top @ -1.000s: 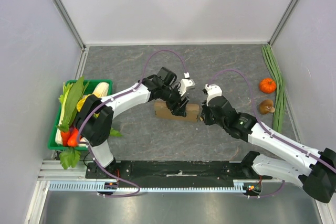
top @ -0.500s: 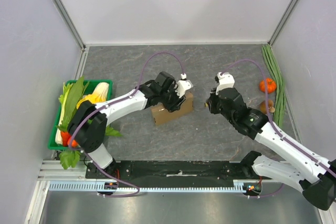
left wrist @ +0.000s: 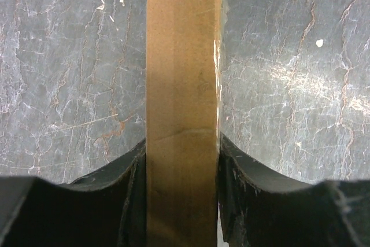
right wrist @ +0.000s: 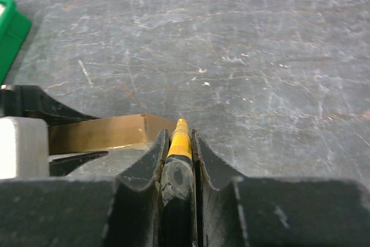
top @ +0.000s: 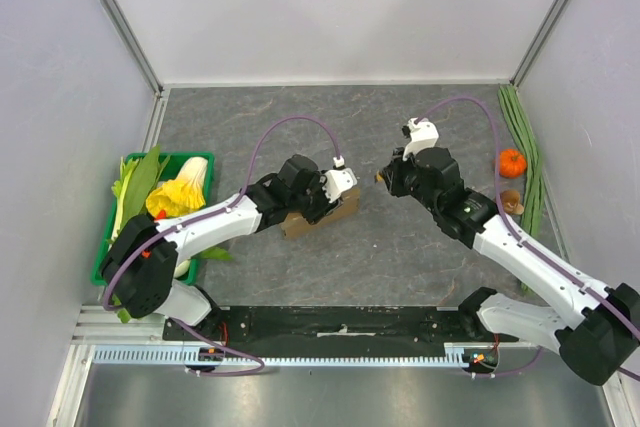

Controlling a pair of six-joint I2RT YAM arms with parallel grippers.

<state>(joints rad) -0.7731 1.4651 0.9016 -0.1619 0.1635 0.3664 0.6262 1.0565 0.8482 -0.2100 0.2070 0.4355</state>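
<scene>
Cardboard box point(left wrist: 182, 73) in the left pincer point(left wrist: 182, 146)

The left gripper point(top: 338, 197) clamps a box point(top: 310, 219) mid-table. Apart from it, the right gripper point(top: 384, 179) grips a small stick point(top: 379, 178). A basket point(top: 98, 269) of vegetables sits far left.

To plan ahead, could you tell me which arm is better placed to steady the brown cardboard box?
Left, probably: the left gripper clamps the brown cardboard box; the right gripper holds a slim yellow-tipped tool clear of it.
</scene>
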